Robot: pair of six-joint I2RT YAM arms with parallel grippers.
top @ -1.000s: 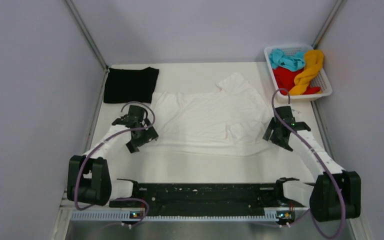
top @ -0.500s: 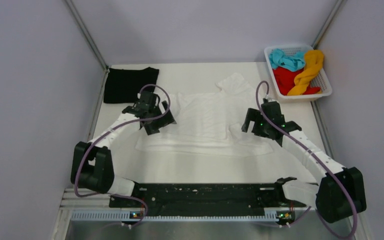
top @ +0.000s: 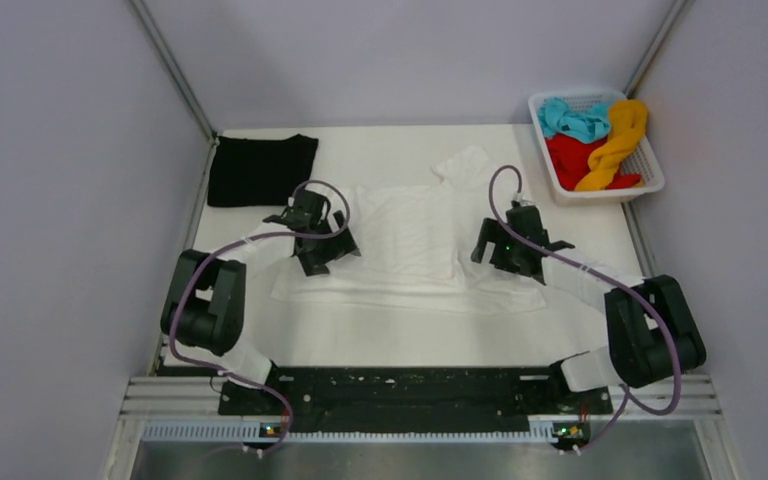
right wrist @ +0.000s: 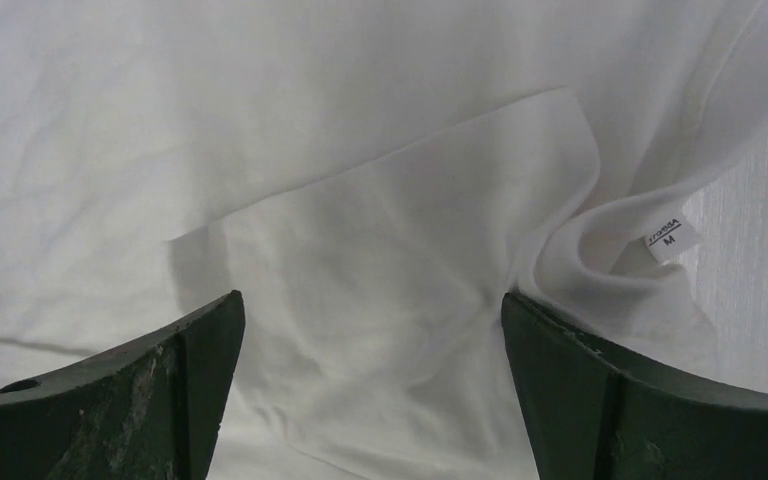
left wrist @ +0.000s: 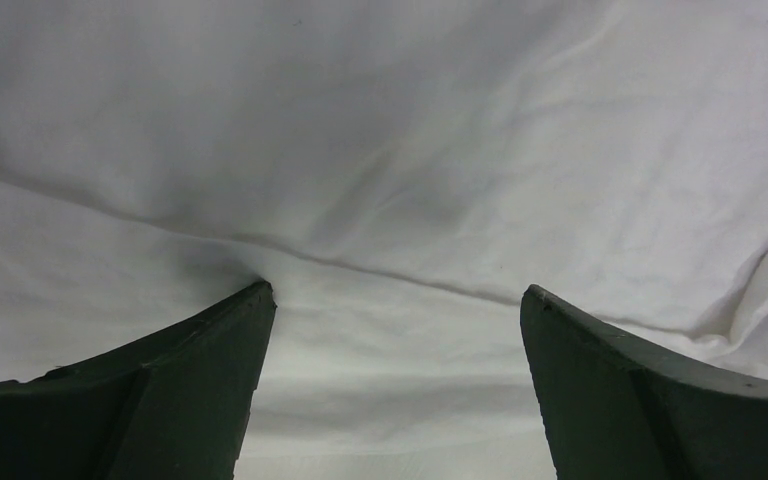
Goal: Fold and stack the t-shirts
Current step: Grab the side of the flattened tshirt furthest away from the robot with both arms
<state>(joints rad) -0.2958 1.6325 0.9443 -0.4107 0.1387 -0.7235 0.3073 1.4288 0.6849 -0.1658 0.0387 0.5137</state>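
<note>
The white t-shirt [top: 410,235] lies spread in the middle of the table, with only one long side folded inward. My left gripper [top: 332,245] is open over its left part, and in the left wrist view [left wrist: 395,290] only white cloth [left wrist: 440,150] lies between the fingers. My right gripper [top: 490,250] is open over the right part. In the right wrist view [right wrist: 372,295] it stands over a folded flap [right wrist: 400,260] near the size label [right wrist: 668,240]. A folded black t-shirt [top: 260,168] lies at the far left.
A white lattice basket [top: 650,165] at the far right corner holds teal [top: 572,118], red [top: 570,155] and yellow-orange [top: 615,140] shirts. Grey walls enclose the table on three sides. The arm bases stand along the near edge.
Both arms have moved inward from the shirt's outer edges toward its middle. The shirt lies much as before.
</note>
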